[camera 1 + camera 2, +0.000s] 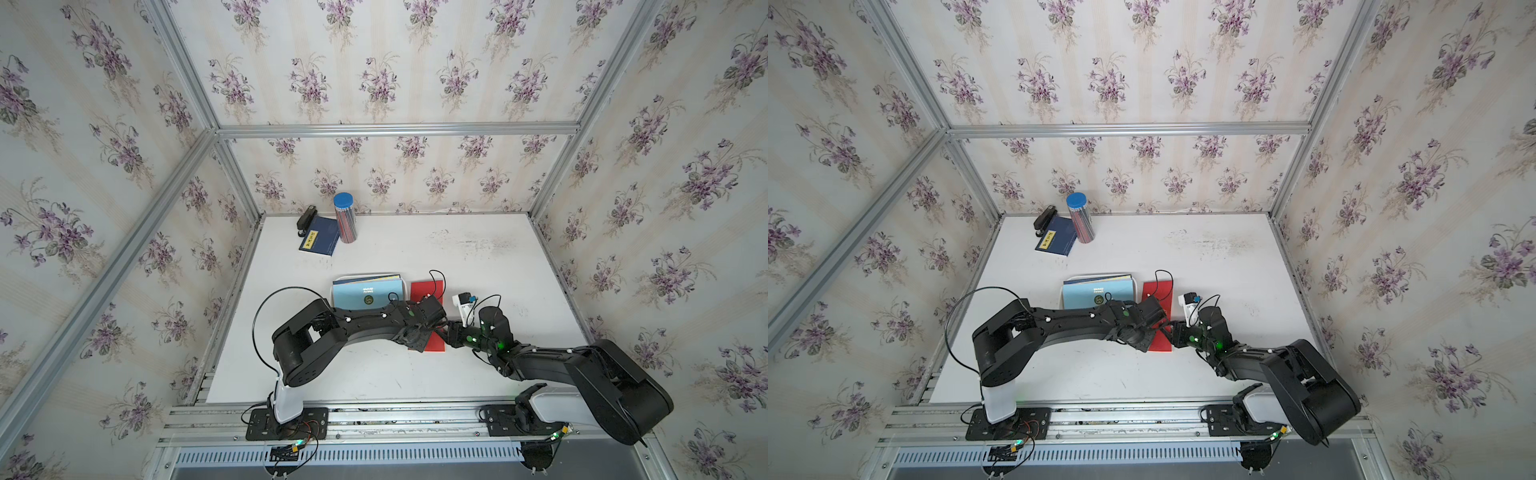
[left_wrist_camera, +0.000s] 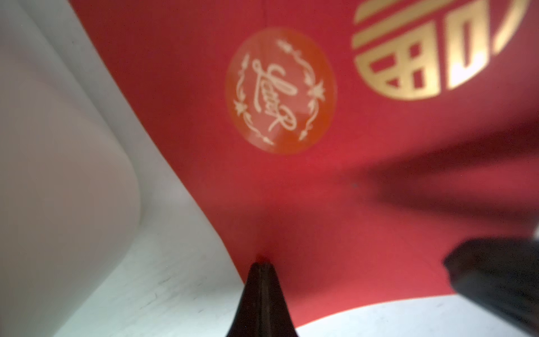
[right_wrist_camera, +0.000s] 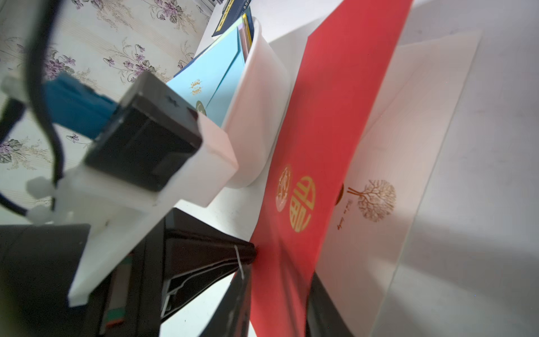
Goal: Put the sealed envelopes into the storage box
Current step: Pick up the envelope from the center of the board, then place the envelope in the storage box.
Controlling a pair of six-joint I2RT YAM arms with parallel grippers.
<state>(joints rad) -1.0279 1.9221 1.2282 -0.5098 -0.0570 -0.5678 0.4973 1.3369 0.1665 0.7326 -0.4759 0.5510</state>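
Left end effector (image 2: pixel 261 265) pinches the red envelope (image 2: pixel 291 189) to hold it in place beside the storage box (image 3: pixel 258 122); right end effector (image 3: pixel 277 297) is spread.

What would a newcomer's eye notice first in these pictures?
The red envelope beside the white storage box catches the eye first: the left tool pinches its edge, and the right tool, open, straddles it. A light blue envelope lies on top inside the box.

Storage box (image 1: pixel 333 291) sat at middle of table (image 1: pixel 457 257), envelopes (image 1: pixel 365 291) stacked inside. Loose envelope (image 1: pixel 426 286) was just right of it. Booklet (image 1: pixel 319 241), stapler (image 1: pixel 306 218), tube (image 1: pixel 345 222) behind, leftward.
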